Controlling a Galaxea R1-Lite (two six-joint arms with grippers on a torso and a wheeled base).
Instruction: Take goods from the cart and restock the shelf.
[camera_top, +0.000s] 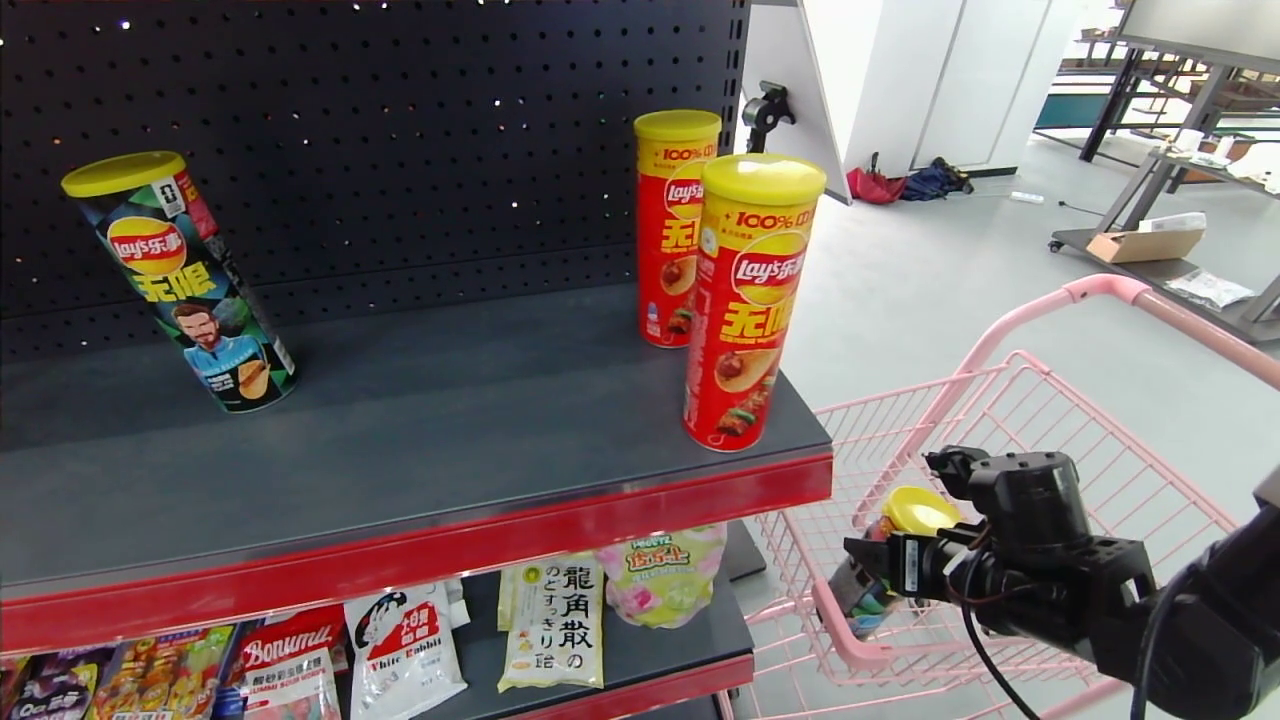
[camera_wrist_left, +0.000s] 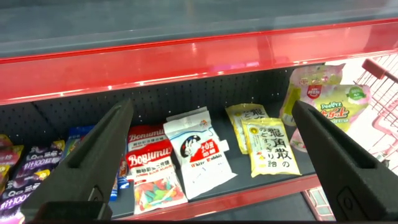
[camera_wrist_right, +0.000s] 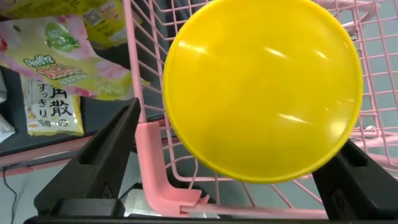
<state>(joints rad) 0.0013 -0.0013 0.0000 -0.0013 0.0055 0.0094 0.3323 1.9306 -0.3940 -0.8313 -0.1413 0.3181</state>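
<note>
The pick is not yet in hand. The right gripper (camera_top: 872, 568) is sitting in the corner of the cart (camera_top: 1100, 287), at 4 o'clock from the front red can (camera_top: 750, 300), with its fingers open around a yellow-lidded can (camera_top: 918, 510) just under the lid. Next, I judge, the can needs gripping and lifting clear of the pink rim, then carrying toward 10 o'clock onto the top shelf (camera_top: 450, 420). The front and back red cans (camera_top: 675, 225) are crowding the shelf's right end. Open board is lying between them and the dark can (camera_top: 185, 285) at 9 o'clock. The left gripper (camera_wrist_left: 211, 106) is hanging before the snack bags (camera_wrist_left: 193, 155), fingers spread, gripping nothing.
</note>
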